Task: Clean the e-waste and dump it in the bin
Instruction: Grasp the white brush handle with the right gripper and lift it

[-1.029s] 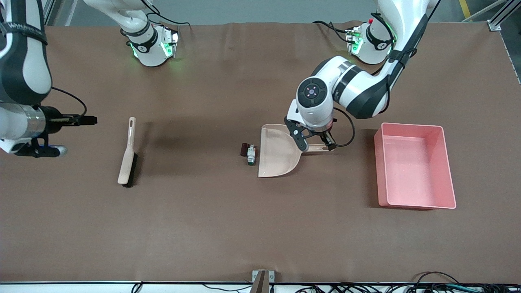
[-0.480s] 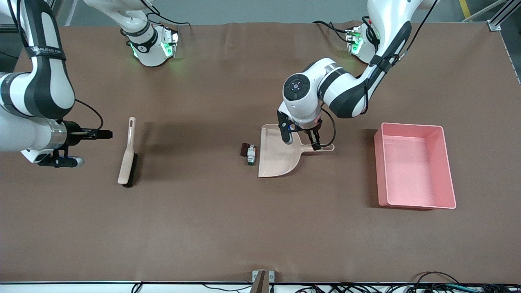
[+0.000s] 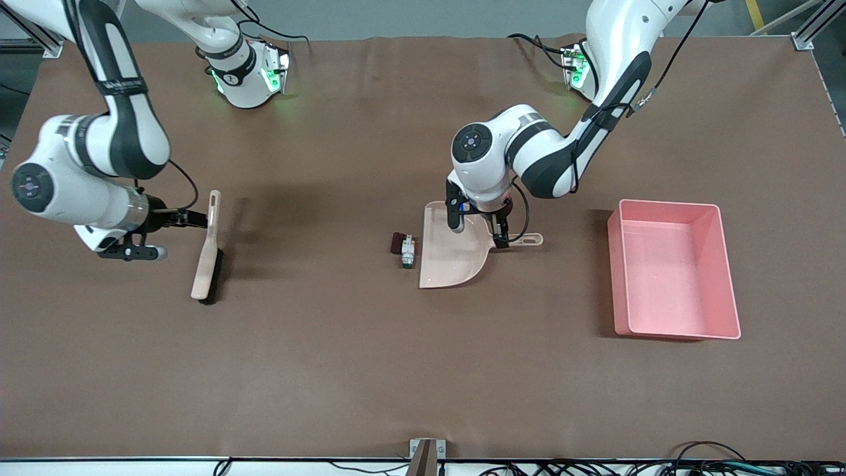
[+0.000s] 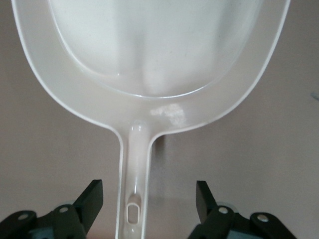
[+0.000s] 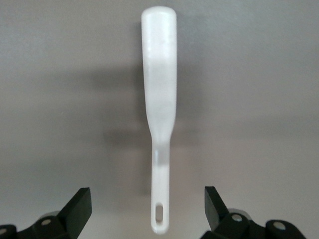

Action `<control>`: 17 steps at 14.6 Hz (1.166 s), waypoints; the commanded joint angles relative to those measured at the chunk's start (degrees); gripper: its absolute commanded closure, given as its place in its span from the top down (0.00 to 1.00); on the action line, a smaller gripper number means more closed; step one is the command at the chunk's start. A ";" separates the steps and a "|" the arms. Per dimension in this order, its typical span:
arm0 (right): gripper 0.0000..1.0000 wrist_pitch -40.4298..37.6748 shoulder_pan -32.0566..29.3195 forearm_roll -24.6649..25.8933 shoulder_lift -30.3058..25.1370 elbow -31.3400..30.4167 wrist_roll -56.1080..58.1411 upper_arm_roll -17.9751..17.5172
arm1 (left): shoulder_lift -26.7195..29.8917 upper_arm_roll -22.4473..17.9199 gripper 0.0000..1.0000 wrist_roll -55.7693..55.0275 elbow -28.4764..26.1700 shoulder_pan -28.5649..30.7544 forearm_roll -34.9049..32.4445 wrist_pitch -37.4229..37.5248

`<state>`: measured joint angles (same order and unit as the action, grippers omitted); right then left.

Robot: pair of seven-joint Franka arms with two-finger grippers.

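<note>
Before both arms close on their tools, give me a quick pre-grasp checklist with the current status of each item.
1. Left end effector straddles the dustpan handle, fingers apart, handle off centre between them: ok.
2. Right end effector open, lined up on the brush handle end: ok.
3. Whether either end effector is low enough to grip: neither is yet.
4. E-waste lies on the table just outside the dustpan's open edge, ready to sweep in: ok.
5. Dustpan holds nothing yet: ok.
6. Bin sits upright toward the left arm's end of the table: ok.
</note>
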<state>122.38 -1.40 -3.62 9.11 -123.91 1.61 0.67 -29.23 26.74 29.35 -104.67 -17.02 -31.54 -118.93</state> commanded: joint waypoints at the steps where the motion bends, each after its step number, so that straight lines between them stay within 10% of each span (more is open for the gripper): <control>1: 1.00 7.76 0.95 -0.60 -1.73 -5.20 0.50 0.03 | -1.09 0.16 0.81 1.58 -0.36 0.24 -2.30 -2.52; 14: 0.99 27.11 0.78 0.19 8.72 -8.45 0.76 0.21 | -3.55 0.16 0.77 4.05 -0.01 1.03 -4.32 -3.94; 17: 0.80 26.60 0.69 0.19 8.82 -8.19 0.85 0.38 | -3.73 0.16 0.78 1.24 -0.19 1.03 -4.06 -3.76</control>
<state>148.83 -0.35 -3.51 18.30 -131.94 1.71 0.96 -32.72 26.62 32.34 -104.93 -16.26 -34.69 -122.21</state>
